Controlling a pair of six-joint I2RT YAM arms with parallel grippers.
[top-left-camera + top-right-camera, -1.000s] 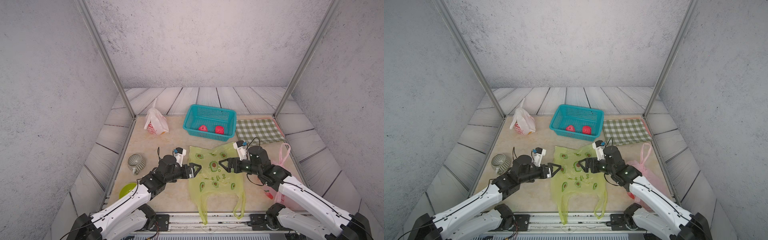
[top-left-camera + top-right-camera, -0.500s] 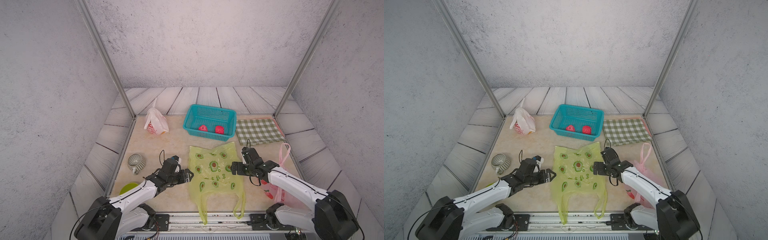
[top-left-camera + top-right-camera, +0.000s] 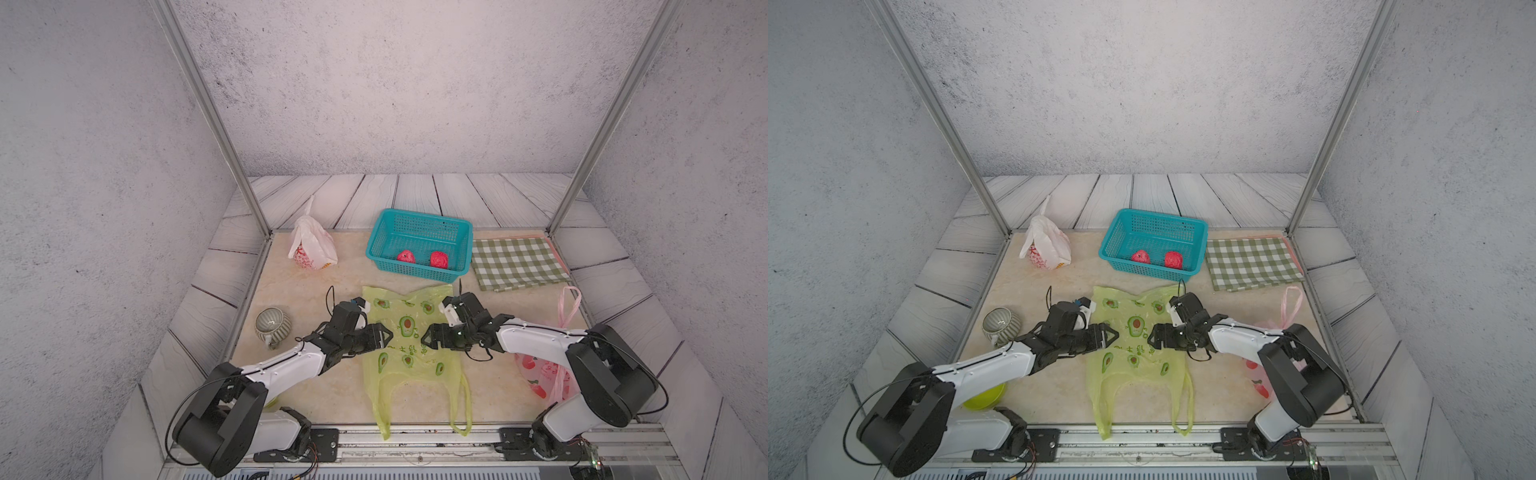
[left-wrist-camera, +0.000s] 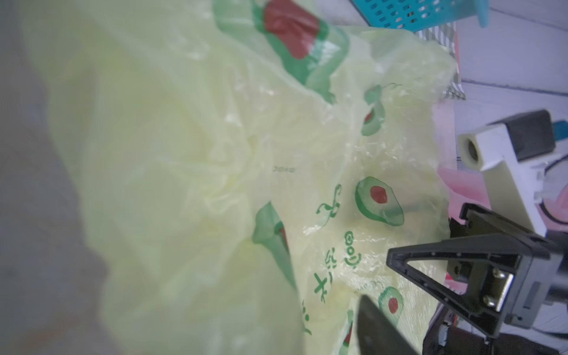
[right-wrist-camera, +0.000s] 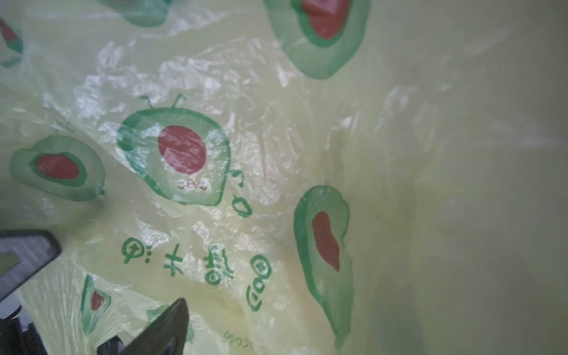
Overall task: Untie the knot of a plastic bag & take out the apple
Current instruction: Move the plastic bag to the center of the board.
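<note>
Now the left gripper [image 3: 390,335] has swung back in over the avocado-print bag [image 3: 411,365], flat at mid-table; the right gripper [image 3: 424,337] has come in too, tips facing, close. Finger spread, either side: can't tell. Red fruits [image 3: 406,256] sit in the teal basket [image 3: 415,272].

A robot test cell in a laboratory is indicated. The bench [image 3: 340,395] is enclosed by grey textured wall panels [image 3: 395,91] and aluminium frame posts [image 3: 210,112]. Two arm bases [image 3: 282,432] are bolted to a slotted mounting rail [image 3: 415,434] along the front edge. A printed plank backdrop [image 3: 415,191] is fitted at the rear edge.
</note>
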